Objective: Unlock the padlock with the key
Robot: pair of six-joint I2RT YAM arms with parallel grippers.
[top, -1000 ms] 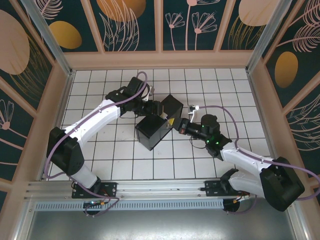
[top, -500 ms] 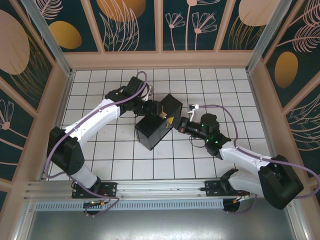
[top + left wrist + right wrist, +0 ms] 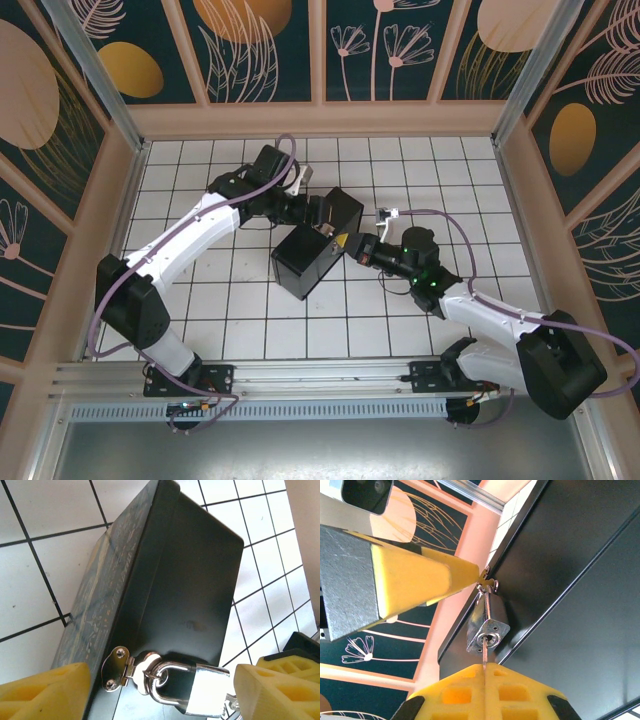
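Silver steel catches the light: the padlock (image 3: 202, 690) hangs by its shackle from the hasp (image 3: 116, 667) on the side of the black box (image 3: 190, 580), which sits mid-table on the white grid (image 3: 40, 540). The left gripper (image 3: 160, 695) is spread wide around it. One yellow pad (image 3: 275, 690) sits right up against the lock body, and the other stands off to the far side.

Over on the right wrist view, the right gripper (image 3: 484, 672) has its fingers pressed together on the key (image 3: 484, 656). The thin blade runs straight out of the pads and its tip is at the keyhole in the lock's bottom face. I can't tell how deep it sits.

Now the handling. That lock looks light, hard and slick, and it swings freely on the hasp, so I reckon any push from the key will simply shove it away. The flat sides of the body are the place to grip, clear of the shackle and the keyhole. The key looks stiff along its length but thin, so it may bend if twisted off-axis. It's best pinched on the broad head and turned square to the lock.
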